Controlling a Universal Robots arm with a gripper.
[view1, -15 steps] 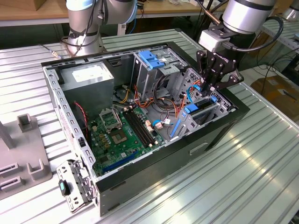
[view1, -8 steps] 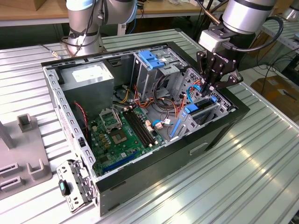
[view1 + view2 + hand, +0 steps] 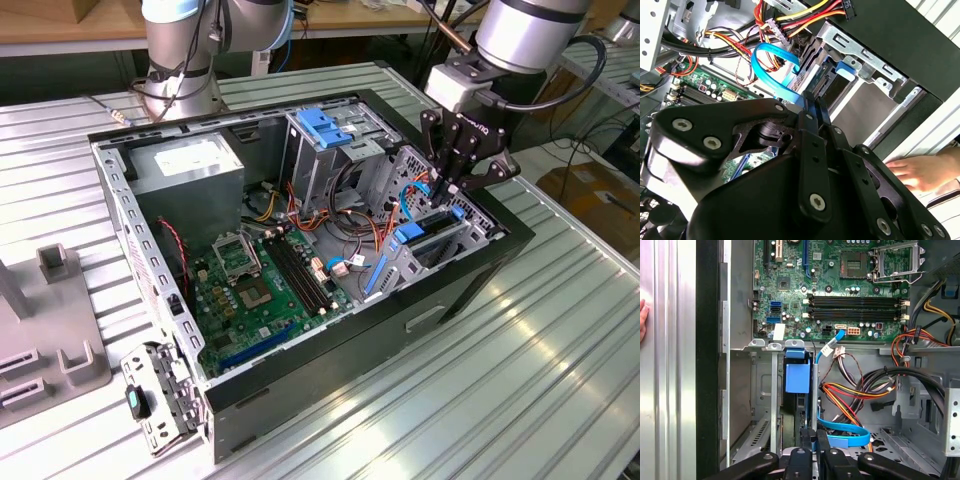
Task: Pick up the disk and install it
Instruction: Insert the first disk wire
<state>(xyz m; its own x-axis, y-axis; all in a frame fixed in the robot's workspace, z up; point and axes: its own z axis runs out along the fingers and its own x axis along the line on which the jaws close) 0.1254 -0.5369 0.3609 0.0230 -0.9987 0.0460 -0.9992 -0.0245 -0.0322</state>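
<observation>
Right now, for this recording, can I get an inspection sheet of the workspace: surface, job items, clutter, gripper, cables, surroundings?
Surface: ribbed metal table, carrying an open computer case.
Job's things: the disk sits on edge in the drive bay at the case's front corner, blue rails showing.
Clutter: grey plastic fixture at the exterior view's left; loose metal bracket by the case.
Gripper: gripper shut at the blue cable's end, beside the disk, fingers pinched together.
Cables: blue flat data cable and red-yellow power wires lie close beside the bay.
Surroundings: a person's hand rests on the table beside the case; second robot base behind.
</observation>
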